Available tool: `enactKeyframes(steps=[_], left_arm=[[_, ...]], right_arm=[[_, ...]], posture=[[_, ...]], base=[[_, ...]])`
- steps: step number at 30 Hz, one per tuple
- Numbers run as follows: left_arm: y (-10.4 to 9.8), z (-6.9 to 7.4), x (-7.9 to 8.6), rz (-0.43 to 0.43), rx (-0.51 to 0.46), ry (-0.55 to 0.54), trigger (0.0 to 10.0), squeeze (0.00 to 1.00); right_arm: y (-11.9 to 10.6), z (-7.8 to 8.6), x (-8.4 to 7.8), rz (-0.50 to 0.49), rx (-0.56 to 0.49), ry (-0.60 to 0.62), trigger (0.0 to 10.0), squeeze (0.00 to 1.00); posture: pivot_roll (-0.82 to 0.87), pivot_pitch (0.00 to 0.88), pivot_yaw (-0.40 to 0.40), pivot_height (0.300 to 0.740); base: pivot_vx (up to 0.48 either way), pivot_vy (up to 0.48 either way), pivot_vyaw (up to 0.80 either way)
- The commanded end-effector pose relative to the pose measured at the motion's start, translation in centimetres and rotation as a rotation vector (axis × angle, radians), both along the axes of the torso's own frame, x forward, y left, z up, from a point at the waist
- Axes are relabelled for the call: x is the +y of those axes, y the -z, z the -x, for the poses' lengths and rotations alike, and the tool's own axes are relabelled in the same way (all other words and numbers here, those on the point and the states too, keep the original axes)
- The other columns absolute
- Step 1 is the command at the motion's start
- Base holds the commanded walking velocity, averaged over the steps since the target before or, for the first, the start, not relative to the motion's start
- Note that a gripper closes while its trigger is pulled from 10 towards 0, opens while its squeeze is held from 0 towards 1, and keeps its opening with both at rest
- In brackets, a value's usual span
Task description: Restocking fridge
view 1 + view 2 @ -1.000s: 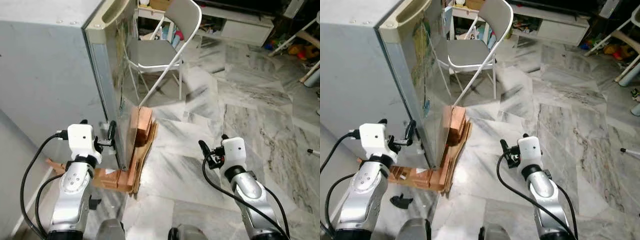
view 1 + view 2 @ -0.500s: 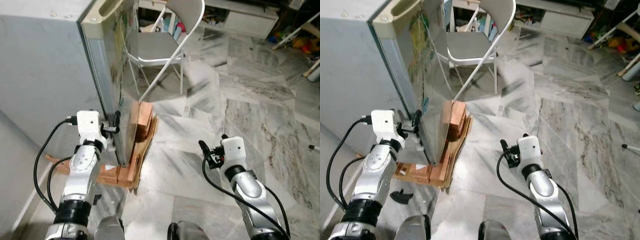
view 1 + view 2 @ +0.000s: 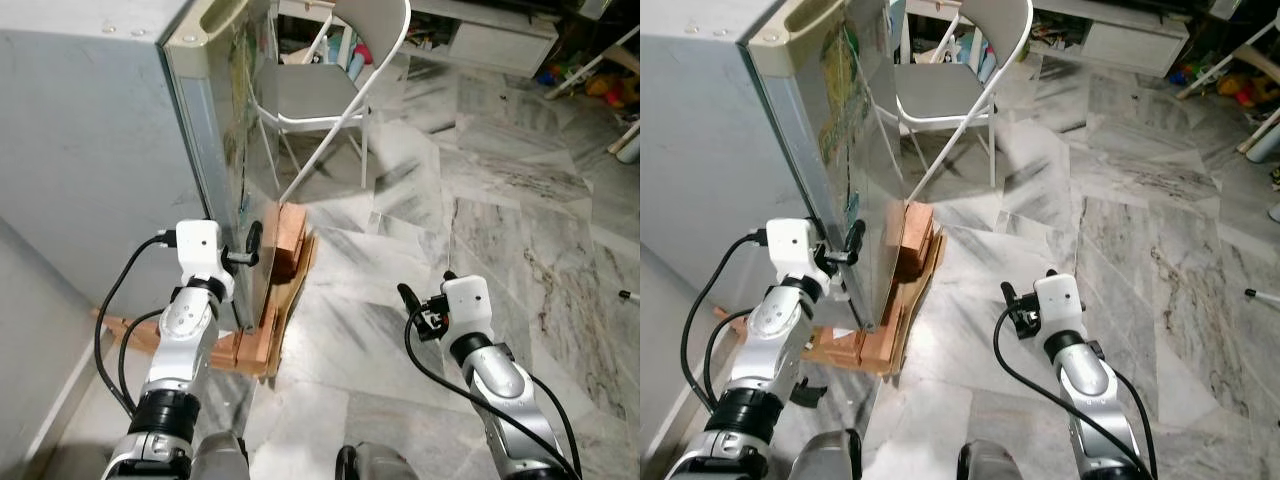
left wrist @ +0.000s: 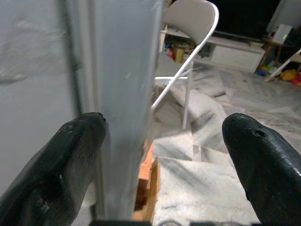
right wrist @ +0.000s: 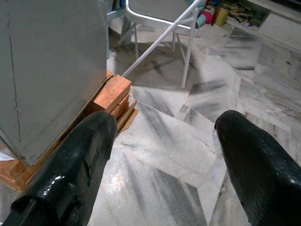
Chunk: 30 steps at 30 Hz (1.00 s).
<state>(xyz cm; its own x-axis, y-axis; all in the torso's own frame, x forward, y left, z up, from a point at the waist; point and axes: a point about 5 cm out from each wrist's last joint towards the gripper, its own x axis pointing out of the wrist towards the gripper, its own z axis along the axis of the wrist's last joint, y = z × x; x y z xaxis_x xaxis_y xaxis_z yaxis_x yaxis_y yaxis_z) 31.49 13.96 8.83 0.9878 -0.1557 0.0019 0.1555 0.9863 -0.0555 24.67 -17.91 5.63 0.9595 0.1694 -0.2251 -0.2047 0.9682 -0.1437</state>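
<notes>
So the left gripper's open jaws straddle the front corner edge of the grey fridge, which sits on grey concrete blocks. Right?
Not quite: the grey fridge sits on orange-brown wooden blocks, not grey concrete, as the right eye view shows. The rest holds: in the left wrist view the left gripper has its open jaws on either side of the fridge's front corner edge.

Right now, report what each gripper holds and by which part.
Nothing is held. The left gripper is open, its fingers straddling the fridge door edge without clamping. The right gripper is open over the floor.

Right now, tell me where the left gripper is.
In the left eye view the left gripper is on the robot's left at the fridge door's front corner, fingers open astride that edge, above the wooden blocks propping the fridge.
</notes>
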Motion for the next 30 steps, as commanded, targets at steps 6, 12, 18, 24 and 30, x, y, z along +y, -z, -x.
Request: enactKeyframes(steps=[6, 12, 18, 24, 30], left_arm=[[-0.6, -1.3, -0.5, -0.040, -0.019, 0.001, 10.0, 0.00], [-0.8, -2.4, 0.0, -0.071, -0.001, -0.042, 10.0, 0.00], [-1.1, -2.8, 0.1, -0.105, -0.013, -0.068, 10.0, 0.00], [-0.8, -2.8, 0.7, -0.144, 0.002, -0.102, 10.0, 0.00], [-0.7, -2.8, 1.2, -0.143, 0.009, -0.132, 10.0, 0.00]], right_arm=[[-0.3, 0.5, -0.5, 0.015, -0.003, -0.003, 10.0, 0.00], [-0.2, 1.0, -1.0, 0.024, 0.007, 0.003, 10.0, 0.00], [-0.2, 1.3, -1.0, 0.023, 0.013, 0.000, 10.0, 0.00], [-0.1, 1.5, -0.8, 0.020, 0.018, -0.001, 10.0, 0.00], [0.0, 1.5, -0.8, 0.018, 0.021, -0.002, 10.0, 0.00]], posture=[[0.00, 0.099, -0.074, 0.740], [-0.01, 0.101, -0.068, 0.740], [-0.01, 0.102, -0.064, 0.740], [-0.01, 0.107, -0.062, 0.740], [-0.01, 0.110, -0.062, 0.740]], base=[[0.000, 0.000, 0.00], [0.000, 0.000, 0.00], [0.000, 0.000, 0.00], [0.000, 0.000, 0.00], [0.000, 0.000, 0.00]])
